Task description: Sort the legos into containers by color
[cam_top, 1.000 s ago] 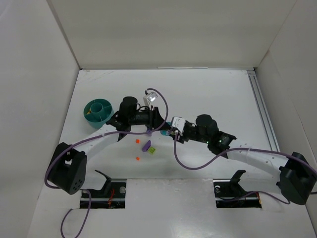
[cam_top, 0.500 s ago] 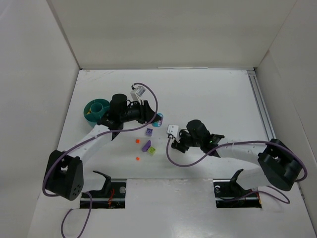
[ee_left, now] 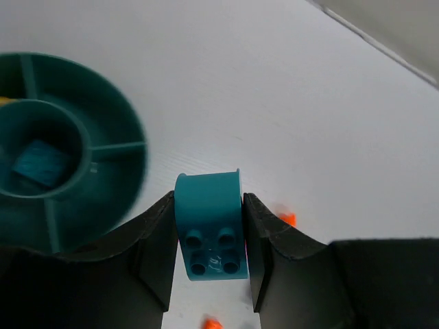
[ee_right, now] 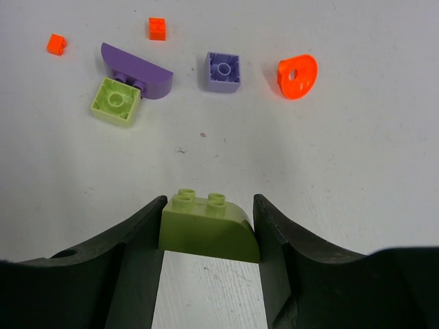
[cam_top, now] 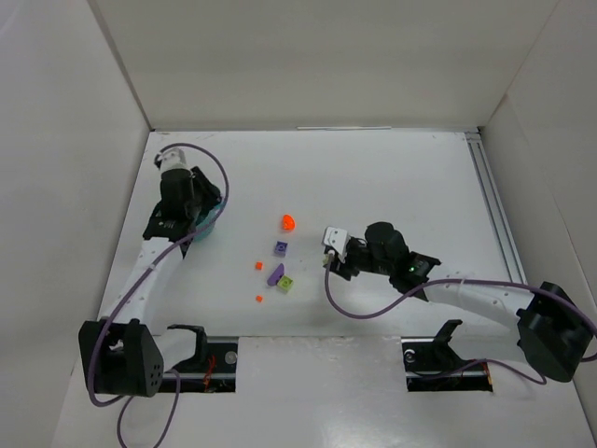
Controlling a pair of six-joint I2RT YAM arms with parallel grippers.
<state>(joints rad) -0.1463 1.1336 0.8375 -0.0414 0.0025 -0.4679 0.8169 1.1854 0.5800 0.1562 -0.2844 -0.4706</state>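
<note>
White table holds legos mid-scene. Left gripper clamps a cyan brick, apparently beside the tub, far left; right gripper clamps a lime brick. Bricks are light, rigid, slick; pinch flat sides.

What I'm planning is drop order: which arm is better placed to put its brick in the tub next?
Left. The left claw grips a cyan brick right at the teal tub, while the right claw holds a lime brick over the middle of the table, far from the tub.

white table, teal tub, scattered legos
</note>
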